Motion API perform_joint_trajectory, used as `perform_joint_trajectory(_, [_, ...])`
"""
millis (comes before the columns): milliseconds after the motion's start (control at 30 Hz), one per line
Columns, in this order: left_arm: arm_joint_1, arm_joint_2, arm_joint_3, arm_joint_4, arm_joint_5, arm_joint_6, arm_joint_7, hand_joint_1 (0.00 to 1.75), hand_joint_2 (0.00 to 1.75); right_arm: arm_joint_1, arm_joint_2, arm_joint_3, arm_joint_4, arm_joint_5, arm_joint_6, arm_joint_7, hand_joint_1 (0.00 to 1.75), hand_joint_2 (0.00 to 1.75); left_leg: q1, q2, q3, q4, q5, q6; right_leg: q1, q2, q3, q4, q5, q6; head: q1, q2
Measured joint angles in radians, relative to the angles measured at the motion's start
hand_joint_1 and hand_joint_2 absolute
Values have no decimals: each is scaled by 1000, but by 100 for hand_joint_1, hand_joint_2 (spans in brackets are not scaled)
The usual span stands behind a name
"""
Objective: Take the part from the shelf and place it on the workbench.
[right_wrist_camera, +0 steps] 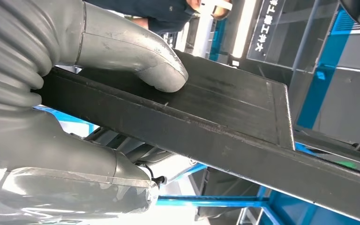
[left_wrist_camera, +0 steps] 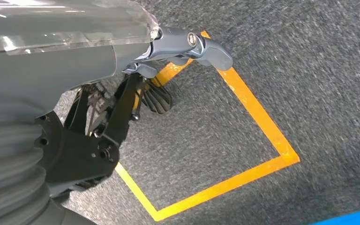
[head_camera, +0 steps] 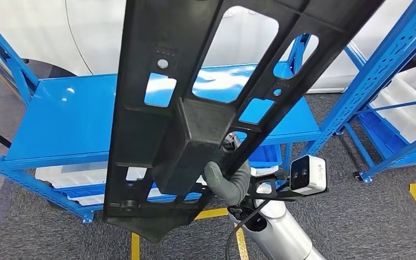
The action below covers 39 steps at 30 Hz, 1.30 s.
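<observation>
- 1 part (head_camera: 195,97), a long black plastic frame with several cut-outs and a boxy block at its middle, hangs lifted in the air, tilted and close to the head camera, above the blue surface.
- The right hand (head_camera: 228,179) grips it at the boxy block: in the right wrist view the thick thumb (right_wrist_camera: 161,75) presses flat on the part's top face (right_wrist_camera: 225,103), with the rest of the hand closed beneath it.
- The left hand (left_wrist_camera: 168,61) hangs over grey carpet and holds nothing; its fingers look loosely curled, and how far apart they are cannot be told.
- The step in hand appears to be the carry: the part is off its support and not yet set down.
- The next move likely calls for carrying the long frame away from the blue surface (head_camera: 70,119), keeping its ends away from the 2 blue shelf uprights (head_camera: 379,70) at the right.
- 1 yellow floor-tape outline (left_wrist_camera: 258,136) lies beneath the left hand.
- 1 person (right_wrist_camera: 168,11) stands beyond the part.
</observation>
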Motion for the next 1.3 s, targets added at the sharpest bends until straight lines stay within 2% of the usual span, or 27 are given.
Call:
perform_joint_trajectory(67, [-1,-1,0,0,0,0,-2,0,175,-15,0,3,0,-4,-8,0,175,175,0,-1,-19,16,7,-11,2,3,75,-119,7,-5,0,0])
perform_joint_trajectory(100, [-1,-1,0,0,0,0,-4,0,175,-22,0,4,1,-6,-12,0,175,175,-2,-2,-25,20,13,-18,5,5,89,-148,0,-11,0,0])
perform_joint_trajectory(200, [0,0,0,0,0,0,-15,0,175,-41,0,8,4,-10,-35,0,175,175,0,-3,-38,23,21,-39,8,5,77,-159,12,-38,0,0])
perform_joint_trajectory(233, [0,1,0,0,0,0,-19,0,175,-50,-1,13,6,-12,-47,0,175,175,2,-3,-47,38,1,-44,7,3,68,-160,21,-49,0,0])
perform_joint_trajectory(300, [-1,4,0,0,0,1,-23,0,175,-65,-2,25,8,-25,-75,0,175,175,4,-3,-79,126,-83,-50,7,0,48,-162,41,-64,0,0])
perform_joint_trajectory(367, [-1,8,0,0,0,7,-20,0,175,-75,-4,40,9,-41,-98,0,175,175,5,-3,-110,254,-158,-54,12,-1,24,-160,59,-69,0,0])
perform_joint_trajectory(400, [-1,11,0,0,0,12,-17,0,175,-77,-6,47,9,-47,-104,-1,175,175,5,-3,-113,296,-166,-54,15,-1,11,-159,68,-70,0,0])
perform_joint_trajectory(433, [-1,15,0,0,0,15,-15,0,175,-79,-9,52,9,-53,-107,-1,175,175,5,-3,-101,307,-152,-53,18,-1,-2,-157,77,-71,0,0])
perform_joint_trajectory(467, [0,18,1,0,0,19,-13,0,175,-80,-11,57,9,-57,-108,-2,175,175,4,-4,-72,283,-126,-50,20,-1,-14,-156,86,-70,0,0])
perform_joint_trajectory(500, [0,21,1,0,0,21,-11,0,175,-83,-13,60,9,-61,-108,-2,175,175,3,-4,-27,228,-99,-44,21,0,-25,-155,94,-69,0,0])
perform_joint_trajectory(533, [-1,25,2,-1,0,24,-10,0,175,-87,-16,63,8,-64,-109,-2,175,175,0,-3,28,153,-88,-37,24,0,-33,-154,102,-67,0,0])
perform_joint_trajectory(567, [-2,28,2,-1,0,26,-10,0,175,-90,-18,65,6,-67,-111,-1,175,175,-3,-3,76,81,-88,-30,26,0,-39,-154,109,-63,0,0])
perform_joint_trajectory(633, [-3,36,1,-2,0,28,-9,0,175,-93,-22,67,0,-73,-119,-1,175,175,-11,-3,123,-2,-101,-20,26,-3,-45,-156,125,-51,0,0])
perform_joint_trajectory(700, [-1,43,1,-2,0,27,-9,0,175,-91,-32,67,-7,-78,-126,-2,175,175,-11,-2,117,-16,-87,-11,24,-4,-49,-159,136,-39,0,0])
perform_joint_trajectory(733, [-1,46,0,-2,0,27,-9,0,175,-89,-38,67,-10,-81,-127,-4,175,175,-9,0,111,-20,-76,-5,23,-3,-54,-151,123,-33,0,0])
perform_joint_trajectory(767, [0,48,0,-2,0,27,-9,0,175,-87,-46,67,-13,-82,-128,-5,175,175,-6,2,102,-23,-64,1,22,-2,-65,-126,92,-28,0,0])
perform_joint_trajectory(800, [0,50,0,-2,0,27,-8,0,175,-86,-53,67,-15,-83,-127,-6,175,175,-4,4,91,-25,-53,5,19,0,-80,-80,44,-24,0,0])
perform_joint_trajectory(867, [0,54,-1,-2,0,27,-11,0,175,-80,-64,67,-18,-85,-123,-10,175,175,-5,5,64,-22,-34,10,15,0,-112,45,-44,-15,0,0])
perform_joint_trajectory(900, [0,55,-1,-2,0,28,-13,0,175,-76,-68,67,-18,-86,-119,-13,175,175,-6,5,50,-20,-25,9,12,0,-119,95,-58,-11,0,0])
perform_joint_trajectory(933, [0,57,-1,-2,0,29,-16,0,175,-72,-73,66,-18,-87,-114,-15,175,175,-6,5,36,-16,-17,8,9,0,-112,117,-48,-8,0,0])
perform_joint_trajectory(967, [1,58,-1,-2,0,30,-18,0,175,-69,-77,66,-19,-88,-110,-18,175,175,-5,5,21,-11,-9,5,7,0,-89,105,-22,-6,0,0])
perform_joint_trajectory(1000, [1,59,0,-2,0,30,-20,0,175,-67,-80,65,-21,-88,-105,-20,175,175,-5,5,6,-3,-3,2,4,0,-49,59,6,-5,0,0])
perform_joint_trajectory(1033, [1,60,0,-2,0,31,-21,0,175,-66,-82,64,-25,-88,-101,-22,175,175,-5,4,-7,5,1,-3,2,0,-1,-6,18,-5,0,0])
perform_joint_trajectory(1100, [1,62,0,-2,0,31,-24,0,175,-65,-84,63,-35,-89,-93,-23,175,175,-7,3,-24,20,9,-13,4,2,73,-120,7,-13,0,0])
perform_joint_trajectory(1167, [1,64,0,-3,0,31,-27,0,175,-62,-84,63,-42,-89,-88,-24,175,175,-7,3,-31,24,21,-27,10,5,85,-150,-3,-29,0,0])
perform_joint_trajectory(1233, [2,67,0,-3,0,32,-28,0,175,-59,-84,62,-43,-89,-87,-25,175,175,-3,2,-39,32,15,-39,8,2,73,-151,11,-48,0,0])
perform_joint_trajectory(1300, [3,69,0,-3,0,33,-28,0,175,-57,-83,62,-47,-87,-84,-24,175,175,1,0,-63,94,-53,-48,7,-1,54,-154,31,-66,0,0])
